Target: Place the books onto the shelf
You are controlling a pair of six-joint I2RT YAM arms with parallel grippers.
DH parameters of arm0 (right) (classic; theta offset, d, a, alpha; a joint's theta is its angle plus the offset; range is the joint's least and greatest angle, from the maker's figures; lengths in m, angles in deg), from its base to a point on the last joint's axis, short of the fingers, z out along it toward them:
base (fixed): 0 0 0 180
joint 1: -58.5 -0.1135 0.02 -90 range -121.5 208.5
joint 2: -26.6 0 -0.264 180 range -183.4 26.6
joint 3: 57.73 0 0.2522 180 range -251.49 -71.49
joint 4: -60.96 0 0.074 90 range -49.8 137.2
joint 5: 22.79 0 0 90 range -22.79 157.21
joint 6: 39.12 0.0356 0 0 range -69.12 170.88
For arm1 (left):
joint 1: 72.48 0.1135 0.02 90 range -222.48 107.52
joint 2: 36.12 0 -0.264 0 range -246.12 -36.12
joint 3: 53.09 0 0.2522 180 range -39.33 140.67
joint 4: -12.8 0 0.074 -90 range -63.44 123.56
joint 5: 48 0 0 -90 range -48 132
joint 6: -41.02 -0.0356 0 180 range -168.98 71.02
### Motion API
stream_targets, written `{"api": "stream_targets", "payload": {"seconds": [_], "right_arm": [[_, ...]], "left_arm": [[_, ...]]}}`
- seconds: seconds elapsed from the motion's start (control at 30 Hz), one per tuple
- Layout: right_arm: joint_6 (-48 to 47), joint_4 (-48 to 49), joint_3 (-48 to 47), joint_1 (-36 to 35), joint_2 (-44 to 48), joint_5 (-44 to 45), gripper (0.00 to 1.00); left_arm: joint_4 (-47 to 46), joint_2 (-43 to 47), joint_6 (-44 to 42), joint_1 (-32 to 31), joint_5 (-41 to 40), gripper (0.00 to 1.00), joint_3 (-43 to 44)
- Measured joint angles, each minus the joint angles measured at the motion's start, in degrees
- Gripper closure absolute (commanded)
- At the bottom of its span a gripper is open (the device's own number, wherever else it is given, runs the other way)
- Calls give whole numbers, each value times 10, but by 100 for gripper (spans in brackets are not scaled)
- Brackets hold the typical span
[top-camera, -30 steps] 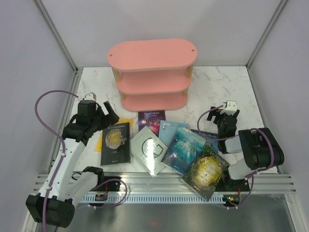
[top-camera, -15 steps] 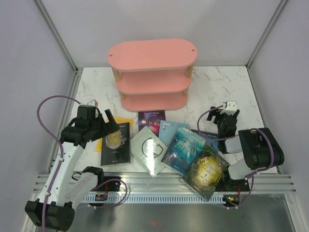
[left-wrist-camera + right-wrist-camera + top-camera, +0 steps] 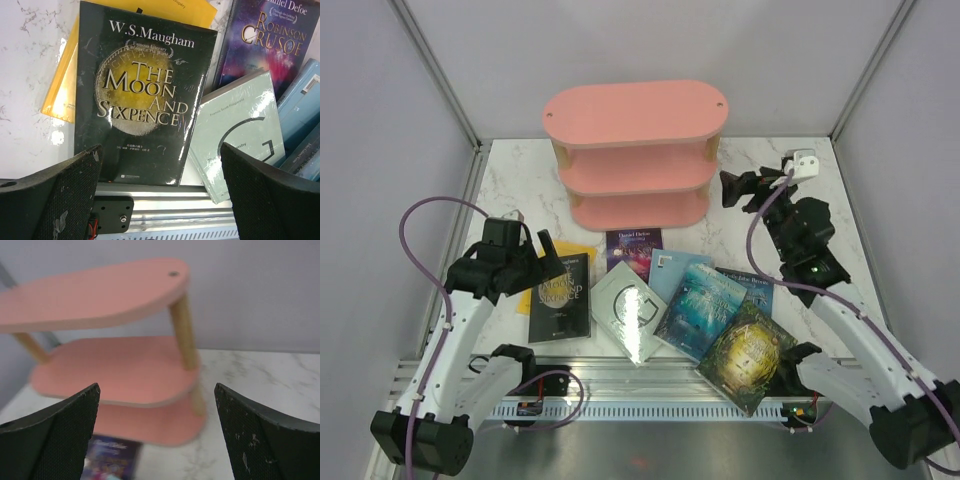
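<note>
Top external view showed a white marble bench point(image 3: 800, 170) within pale walls point(image 3: 620, 40), books point(image 3: 560, 292) fanned before the pink shelf point(image 3: 635, 115); left pincer point(image 3: 542, 248) and right pincer point(image 3: 733, 188) gaped wide, empty

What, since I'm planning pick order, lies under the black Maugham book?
A yellow book shows past the black book's left and top edges; most of its cover is hidden.
</note>
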State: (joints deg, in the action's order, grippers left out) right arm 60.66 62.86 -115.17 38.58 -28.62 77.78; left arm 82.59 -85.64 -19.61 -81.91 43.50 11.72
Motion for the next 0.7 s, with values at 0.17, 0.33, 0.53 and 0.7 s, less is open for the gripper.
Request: {"api": "stream_targets", "payload": {"seconds": [0.17, 0.33, 0.53, 0.7], "right_arm": [[196, -102, -45, -42, 83, -83, 2], [339, -140, -11, -100, -41, -178, 2], [361, -221, -99, -212, -275, -250, 4], [366, -197, -208, -245, -384, -277, 11]], "left_arm": [[3, 1, 0, -4, -2, 0, 0], [8, 0, 0, -4, -20, 1, 0], [19, -2, 5, -4, -27, 1, 10], [30, 31, 15, -4, -19, 3, 19]]}}
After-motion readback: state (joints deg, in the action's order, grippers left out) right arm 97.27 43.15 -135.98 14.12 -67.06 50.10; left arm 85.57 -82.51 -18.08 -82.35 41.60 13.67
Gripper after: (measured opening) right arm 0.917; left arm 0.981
